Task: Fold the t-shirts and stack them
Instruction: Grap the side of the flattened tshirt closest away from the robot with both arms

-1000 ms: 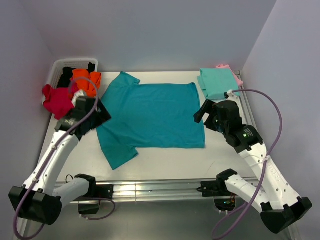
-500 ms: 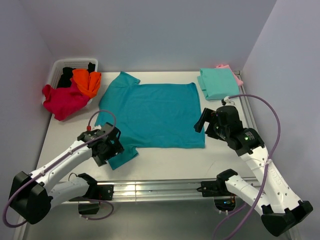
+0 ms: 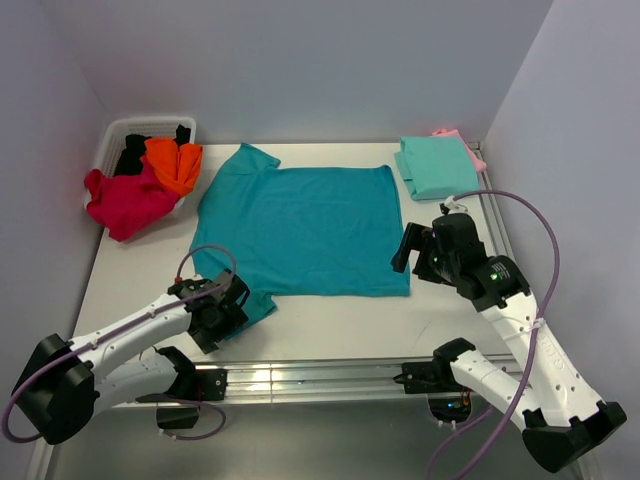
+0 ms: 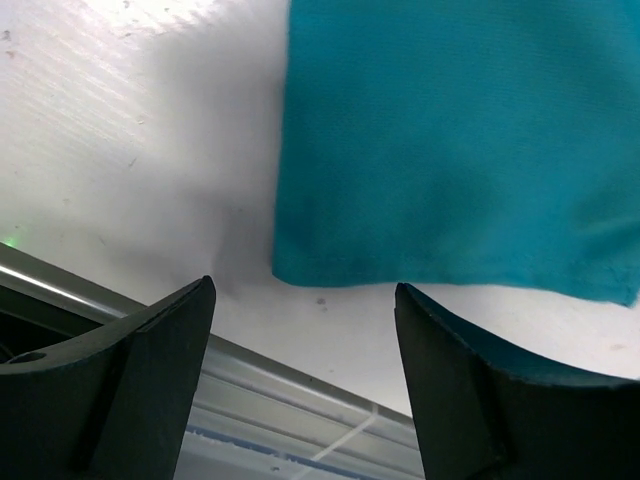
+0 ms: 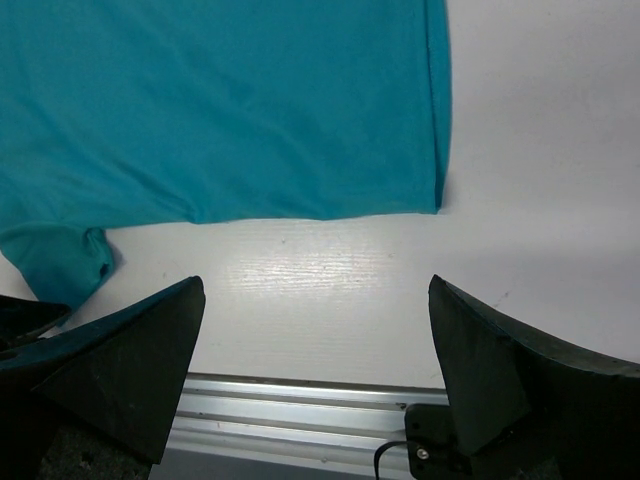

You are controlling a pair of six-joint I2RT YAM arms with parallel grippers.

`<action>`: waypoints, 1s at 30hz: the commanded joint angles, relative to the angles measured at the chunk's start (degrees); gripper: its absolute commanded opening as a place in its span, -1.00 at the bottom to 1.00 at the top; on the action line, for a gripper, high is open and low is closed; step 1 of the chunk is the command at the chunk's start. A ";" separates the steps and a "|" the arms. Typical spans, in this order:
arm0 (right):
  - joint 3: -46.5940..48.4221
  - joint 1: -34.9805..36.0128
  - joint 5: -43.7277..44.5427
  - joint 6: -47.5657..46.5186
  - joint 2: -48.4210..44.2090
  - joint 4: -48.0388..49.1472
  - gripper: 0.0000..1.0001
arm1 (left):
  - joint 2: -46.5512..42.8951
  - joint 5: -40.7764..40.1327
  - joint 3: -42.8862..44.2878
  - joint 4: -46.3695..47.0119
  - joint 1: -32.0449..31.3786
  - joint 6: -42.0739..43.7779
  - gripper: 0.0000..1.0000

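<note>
I read the table (image 3: 340,325) from above as a dial, with 6 at my bases.

Nearest me, at about 7, my left claw (image 3: 218,306) sits low over the tabletop. Its 2 fingers (image 4: 150,380) are spread apart and hold nothing. In my left wrist view the hem of the near sleeve (image 4: 400,200) lies just past the tips, in line with the gap. I cannot tell whether I am touching the cloth.

At about 4, my right claw (image 3: 407,248) stands wide open and empty. It hangs above the edge of the shirt's bottom hem. My right wrist view looks down on the near hem corner (image 5: 432,200) and on bare white table in front of it.

The teal-blue t-shirt (image 3: 300,225) lies spread flat across the middle of the dial. Its 2 sleeves point toward the 9 side, 1 near me and 1 far. Its straight bottom hem faces 3.

Farther off, at about 1, the mint-green t-shirt (image 3: 435,166) lies folded. It rests on the pink t-shirt (image 3: 478,160), which shows only at the edges.

In the far corner at about 10 sits a white slotted basket (image 3: 118,130). The crimson t-shirt (image 3: 125,202) spills over its near rim toward the table. The orange t-shirt (image 3: 175,163) is bunched on top. The black t-shirt (image 3: 130,155) lies inside.
</note>
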 commanded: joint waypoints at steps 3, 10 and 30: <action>4.08 0.22 0.37 -2.75 0.65 -1.48 1.00 | 0.72 -3.35 -2.33 1.31 -0.66 -4.33 0.50; 4.79 0.22 0.45 -3.90 1.00 -2.19 1.00 | 3.27 -5.81 -2.07 1.75 -0.75 -6.88 0.40; 0.40 0.22 1.25 -4.17 1.00 -0.43 1.00 | 10.21 -6.60 -1.02 6.85 -0.75 -4.95 -0.75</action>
